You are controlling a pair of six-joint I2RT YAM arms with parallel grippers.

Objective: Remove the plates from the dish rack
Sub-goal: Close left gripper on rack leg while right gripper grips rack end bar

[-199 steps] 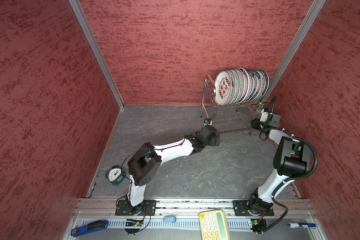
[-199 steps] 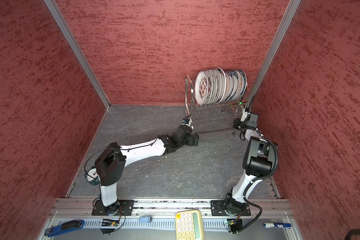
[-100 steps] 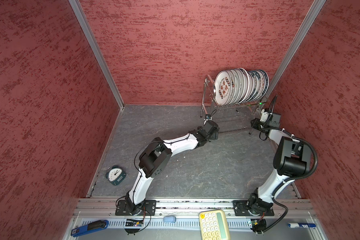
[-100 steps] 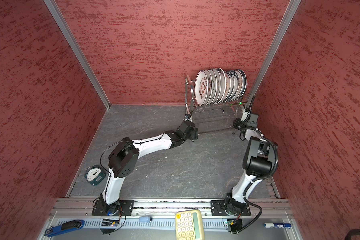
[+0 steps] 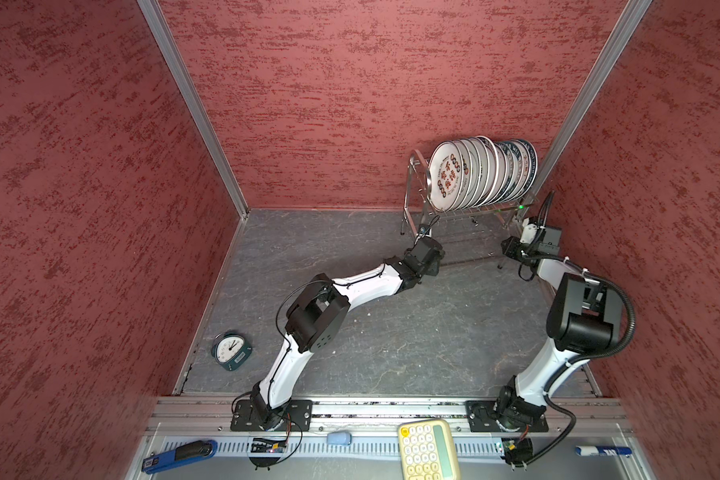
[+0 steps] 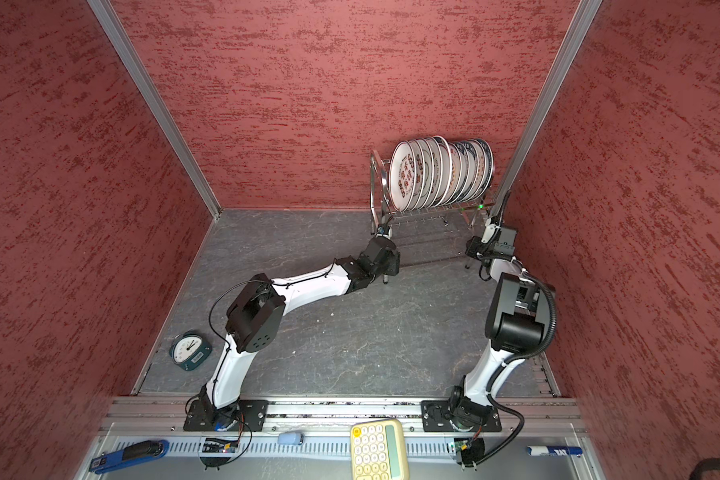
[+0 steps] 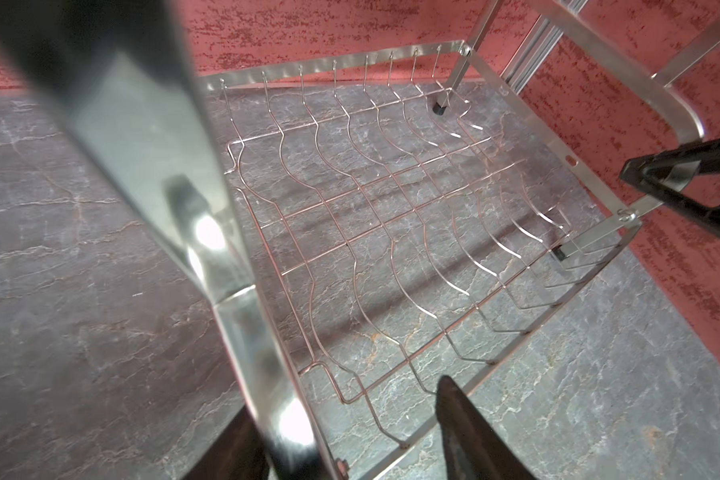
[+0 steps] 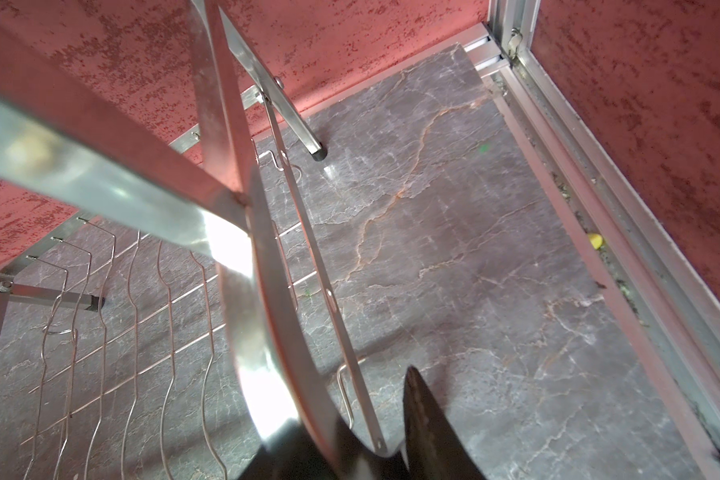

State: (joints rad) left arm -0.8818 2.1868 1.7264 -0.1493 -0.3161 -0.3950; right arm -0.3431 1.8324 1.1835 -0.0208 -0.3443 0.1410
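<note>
Left wrist view looks down along a bright steel band of the dish rack [image 7: 262, 357]. The left gripper [image 7: 341, 399] straddles that band low in the frame. One finger is tucked behind it and the other stands clear with floor showing between, so the jaws are part-open around the band, not clamped.

At the right edge of the same frame the right gripper [image 7: 682, 183] appears to straddle the opposite end of the rack. The right wrist view has a band running down between its fingers [image 8: 429, 432], which reads as part-open jaws around the rack.

Neither wrist view shows a single plate, only the bare wire lower shelf [image 7: 337, 63]. In both top views the plates [image 5: 474, 172] [image 6: 433, 172] stand on edge in the upper tier, packed close, in the upper right of the frame near the back wall. There, though, the wrist bodies hide the jaws.

The plates look like glazed ware (stiff, slick, weighty, easily chipped). I judge the best hold is across the top rim of the end plate with red characters, lifting it straight up from its slot. Loaded high, the rack is likely top-heavy.
</note>
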